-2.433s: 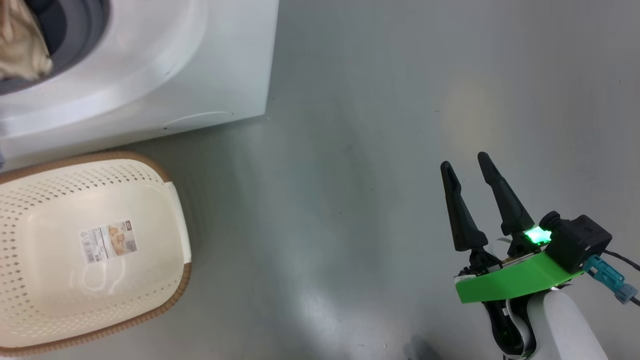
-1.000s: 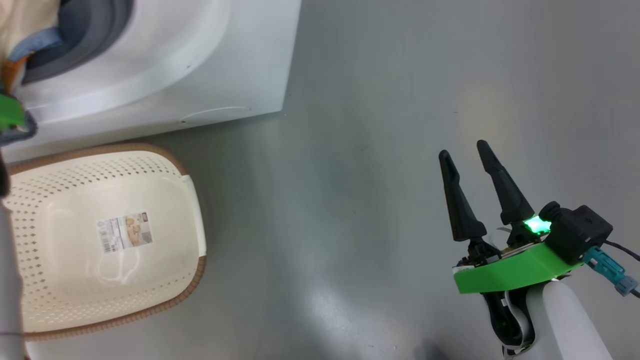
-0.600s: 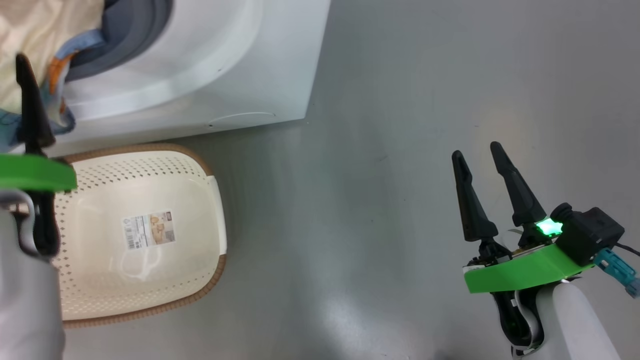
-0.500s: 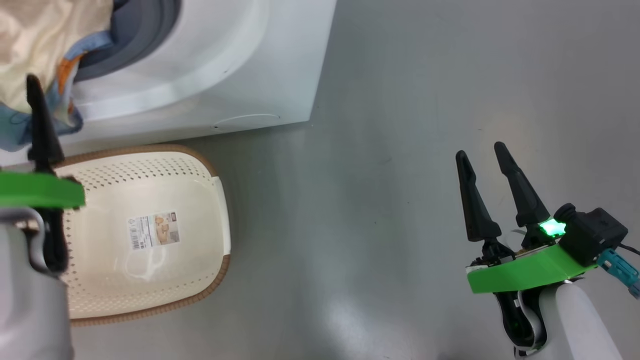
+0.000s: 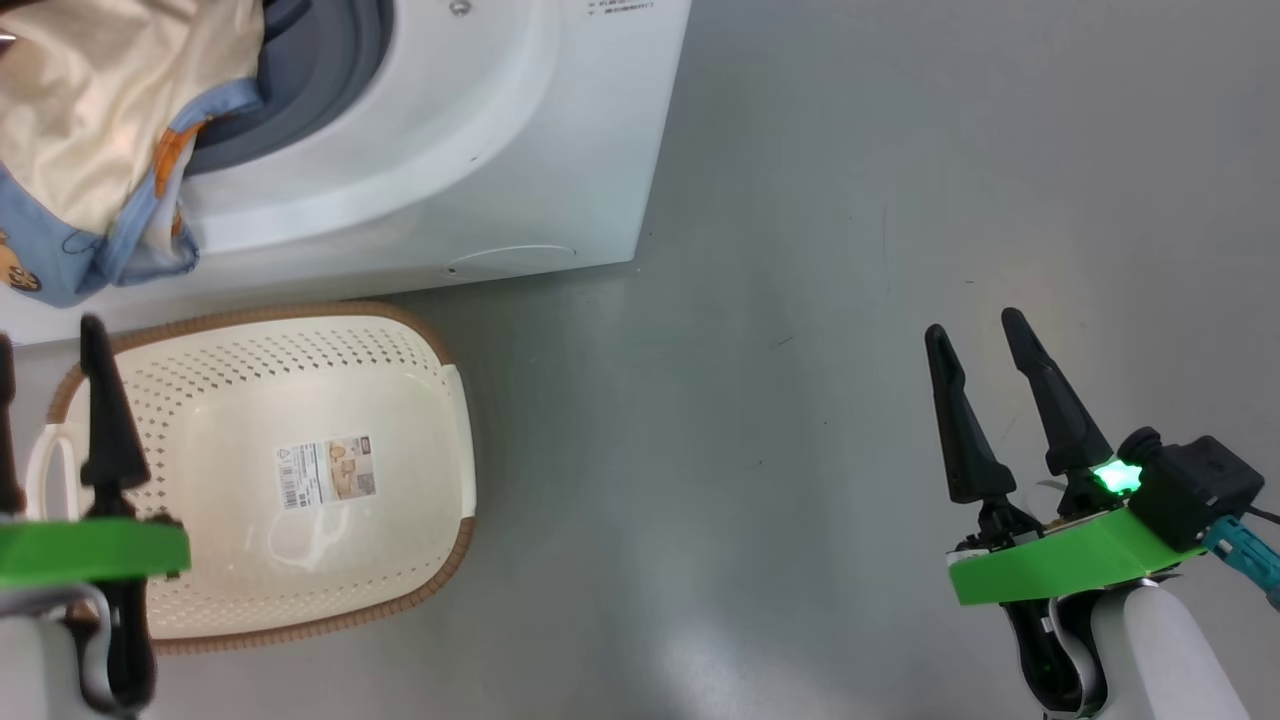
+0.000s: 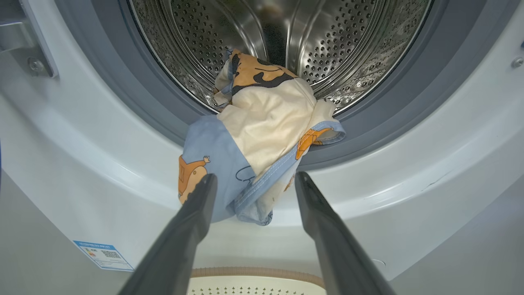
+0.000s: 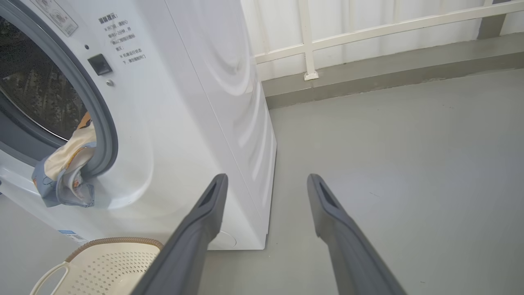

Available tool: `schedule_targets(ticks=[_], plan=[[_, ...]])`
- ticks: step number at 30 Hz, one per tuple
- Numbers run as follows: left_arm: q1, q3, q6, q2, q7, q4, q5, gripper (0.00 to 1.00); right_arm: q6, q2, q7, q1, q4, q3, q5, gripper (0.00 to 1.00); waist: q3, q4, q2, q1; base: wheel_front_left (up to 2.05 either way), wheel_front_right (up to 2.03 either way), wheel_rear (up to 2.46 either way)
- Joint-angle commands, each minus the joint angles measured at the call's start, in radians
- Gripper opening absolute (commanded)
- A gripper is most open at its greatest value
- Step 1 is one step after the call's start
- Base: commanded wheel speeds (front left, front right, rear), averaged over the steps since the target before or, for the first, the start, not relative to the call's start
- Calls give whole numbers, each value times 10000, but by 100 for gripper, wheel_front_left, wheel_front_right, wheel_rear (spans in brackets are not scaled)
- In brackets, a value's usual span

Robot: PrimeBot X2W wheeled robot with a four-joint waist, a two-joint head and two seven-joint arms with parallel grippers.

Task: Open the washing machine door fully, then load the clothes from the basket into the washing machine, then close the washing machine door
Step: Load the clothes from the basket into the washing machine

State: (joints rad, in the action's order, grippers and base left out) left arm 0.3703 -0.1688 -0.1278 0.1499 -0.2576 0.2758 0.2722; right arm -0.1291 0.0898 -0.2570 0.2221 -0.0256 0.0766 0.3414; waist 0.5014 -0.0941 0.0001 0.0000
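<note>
Step in hand: loading looked almost done but not finished.
Clothes: the clothes [image 6: 262,123], a bundle of blue, orange-printed and cream fabric, lay across the bottom of the washing machine's [image 5: 420,150] round mouth. Part sat inside the steel drum [image 6: 327,41]. The rest was draped over the grey seal [image 6: 389,106] and hung down the white front.
Basket: the basket [image 5: 300,350] stood upright on the floor [image 5: 800,250] just in front of the washing machine, with nothing but a paper label [image 5: 328,470] on its bottom.
Left hand: the left hand [image 6: 254,178] was spread wide and held nothing. It hovered over the basket's left edge, pointing at the hanging fabric and near it; whether it touched could not be told.
Right hand: the right hand [image 5: 972,322] was also wide open and empty, over the floor well to the right of the washing machine.
Next move: the hanging part probably needed lifting or pushing past the seal and deep into the drum, and only then could the door be swung shut. The left hand seemed better placed for that.
In the way: fabric left over the seal would likely be trapped by the door, and soft cloth could slide back out.
Around: a blue sticker [image 6: 104,254] sat low on the front, a hinge bracket [image 6: 28,45] beside the mouth, and a white railing [image 7: 305,41] behind.
</note>
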Motion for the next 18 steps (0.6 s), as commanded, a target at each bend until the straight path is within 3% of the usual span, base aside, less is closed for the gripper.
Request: schedule_targets(ticks=[1,7,18], plan=[[-469,-437,-29,188,-42,-522,-159,100,-16,25,-48,-296,257,123,-68,100,3,3,-1,0,0,0,0],[-1192,-504,-29,-134,-42,-1208,-231,100,-16,63,-48,-305,267,100,-72,100,-1,61,-1,0,0,0,0],[-1220,-376,-29,-207,-42,-1185,-176,100,-16,106,-48,-251,230,174,-64,100,-41,75,-1,0,0,0,0]])
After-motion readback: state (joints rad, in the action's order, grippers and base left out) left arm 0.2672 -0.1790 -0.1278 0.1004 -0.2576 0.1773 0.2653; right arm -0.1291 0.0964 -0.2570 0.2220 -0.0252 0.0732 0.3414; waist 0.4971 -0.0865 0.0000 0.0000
